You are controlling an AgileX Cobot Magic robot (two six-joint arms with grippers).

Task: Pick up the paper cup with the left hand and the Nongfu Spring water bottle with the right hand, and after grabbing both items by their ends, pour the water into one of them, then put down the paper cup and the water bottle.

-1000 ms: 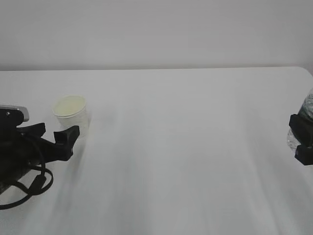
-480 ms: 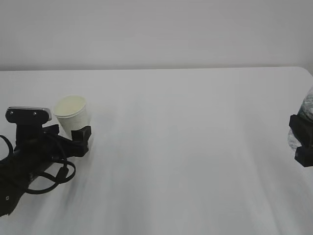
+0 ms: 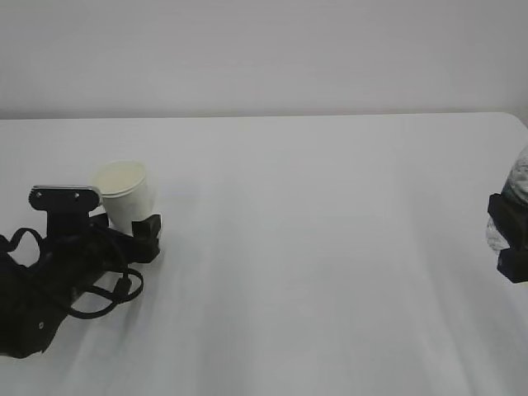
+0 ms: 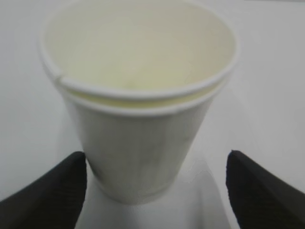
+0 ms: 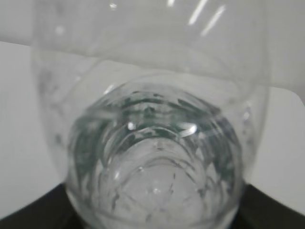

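the paper cup (image 3: pixel 124 192) stands upright at the left of the white surface (image 3: pixel 330 247), toward the far side, and the left tool (image 4: pixel 152 186) has its two black fingers (image 4: pixel 47 191) spread wide on either side of the cup's lower wall, not pressing it; in the left wrist view a gap shows on the right side, and the left finger looks just beside the wall, though contact there cannot be told. the cup is thin white paper with a rolled rim and a pale cream inside, tapering to a narrower foot, and a small nick or seam breaks the rim on its left. it looks empty and very light, so it would likely slide or tip at a sideways nudge, and the soft wall would dent under a hard squeeze; the stiffer band near the base seems the best place to take hold, with a gentle closing. at the right edge of the scene the right tool (image 3: pixel 507 243) is partly closed around the nongfu spring water bottle (image 5: pixel 152 143), only partly in the exterior view. the right wrist view looks along the clear, ribbed plastic body, with dark green from the label showing through the curved wall and bright glints inside. whether water is in it cannot be told. the smooth plastic is probably slippery and springy, so it wants a firm hold on a ribbed section near its end
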